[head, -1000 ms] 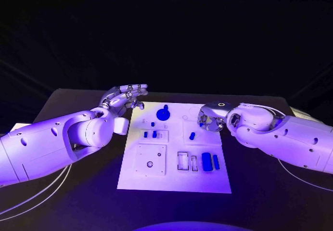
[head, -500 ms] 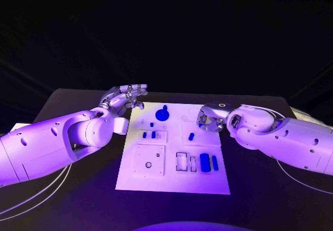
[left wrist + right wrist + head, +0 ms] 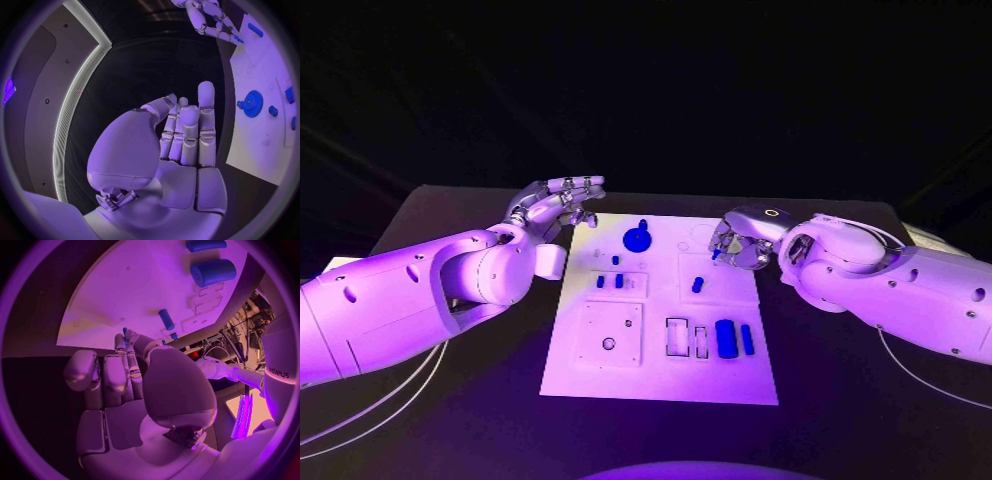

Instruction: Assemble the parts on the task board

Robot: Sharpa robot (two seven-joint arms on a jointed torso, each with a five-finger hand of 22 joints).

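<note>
The white task board [image 3: 661, 370] lies in the middle of the black table. My right hand [image 3: 741, 240] hovers over the board's far right part and pinches a small blue peg [image 3: 717, 253]; its tip [image 3: 125, 331] shows between thumb and fingers. My left hand [image 3: 560, 205] floats beside the board's far left corner, fingers straight and close together, holding nothing. On the board are a blue gear [image 3: 638, 238], short pegs [image 3: 609, 281], another peg [image 3: 697, 284], a thick blue cylinder [image 3: 727, 338] and a slim one [image 3: 747, 338].
A square plate with a hole [image 3: 612, 332] and two slots [image 3: 687, 336] sit on the board's near half. Black table [image 3: 848, 400] surrounds the board on all sides. In the left wrist view the gear [image 3: 253, 104] lies to the right of my fingers.
My right hand has drawn slightly up and toward the far edge with the small peg. The left hand and the parts on the board have stayed put.
</note>
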